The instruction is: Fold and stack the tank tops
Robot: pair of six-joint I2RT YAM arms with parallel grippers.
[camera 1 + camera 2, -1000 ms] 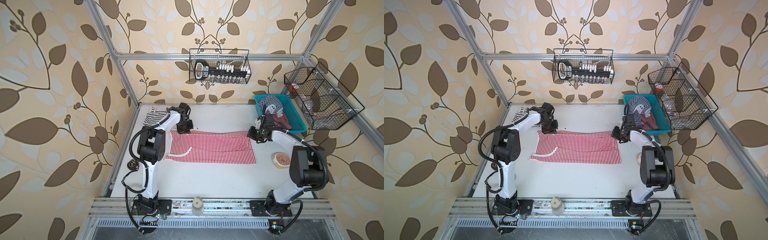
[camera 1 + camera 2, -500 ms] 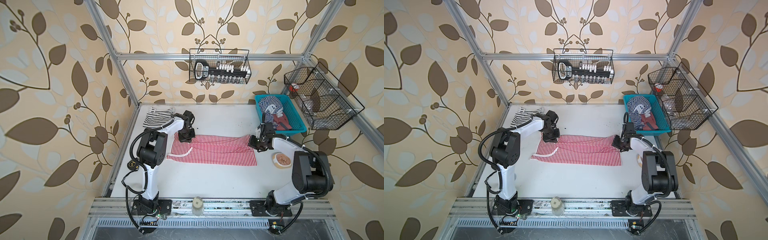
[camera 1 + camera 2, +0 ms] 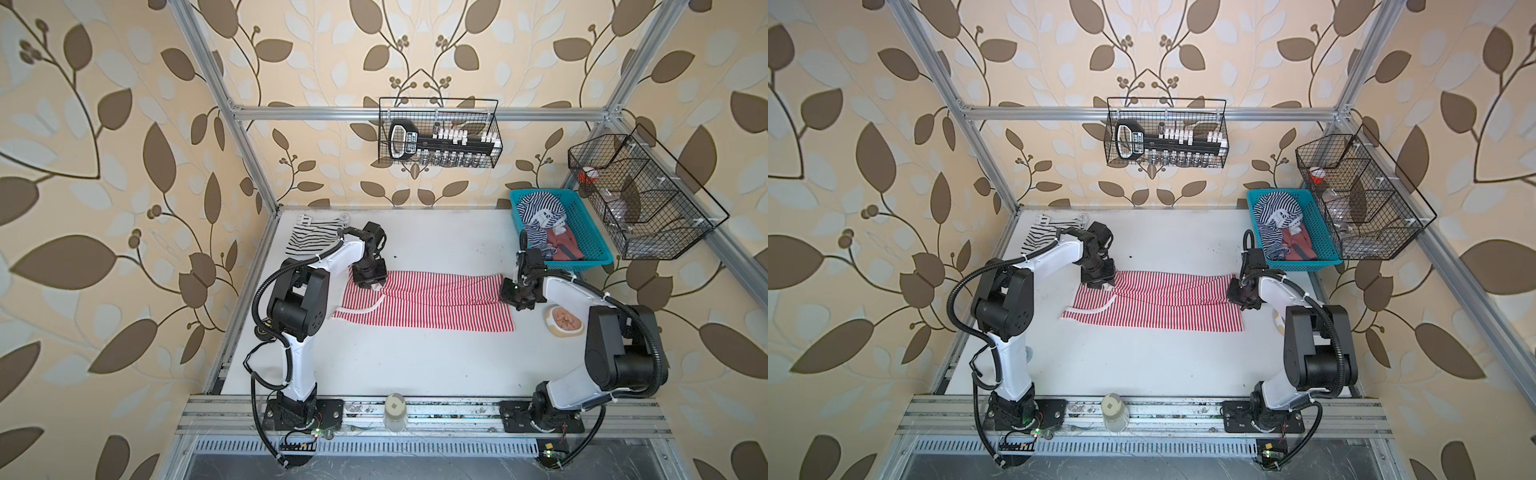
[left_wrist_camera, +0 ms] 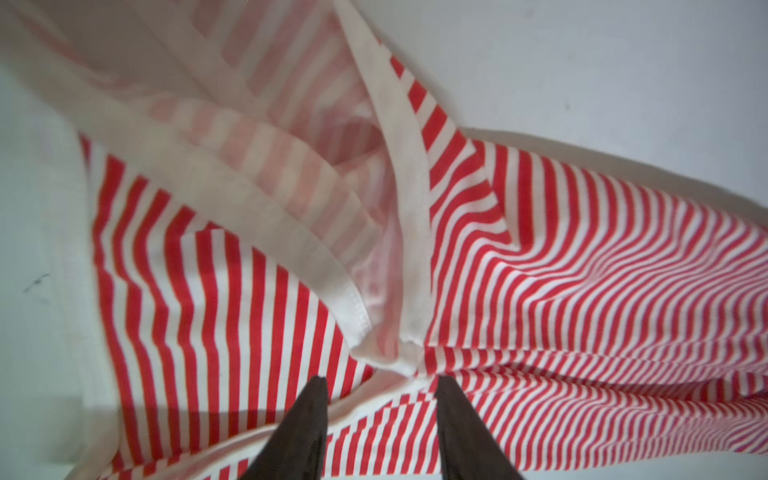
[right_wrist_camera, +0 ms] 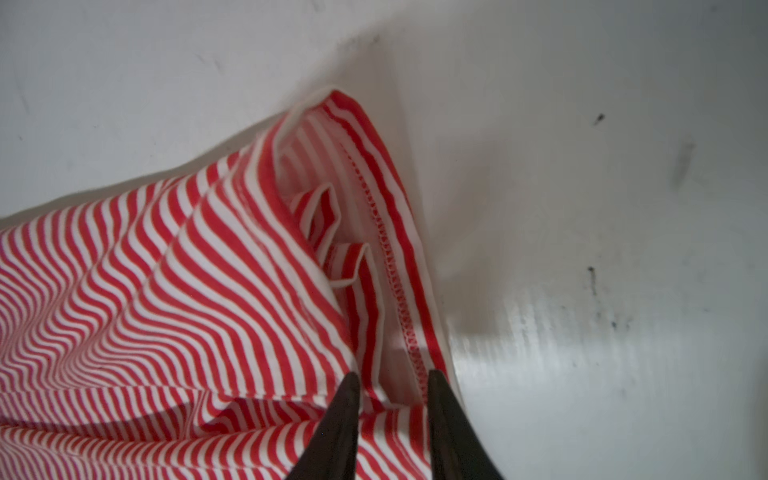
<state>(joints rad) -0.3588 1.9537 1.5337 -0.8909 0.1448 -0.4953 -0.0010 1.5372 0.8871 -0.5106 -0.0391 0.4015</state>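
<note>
Blue basket (image 3: 592,232): navy-striped and red garments inside. Left gripper (image 4: 380,384), right gripper (image 5: 388,380): jaws parted over red-striped tank top (image 3: 432,301).

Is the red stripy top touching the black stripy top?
Apart. Both top views show the red top lying mid-table and the black top off in the far left corner, with bare white table between them.
</note>
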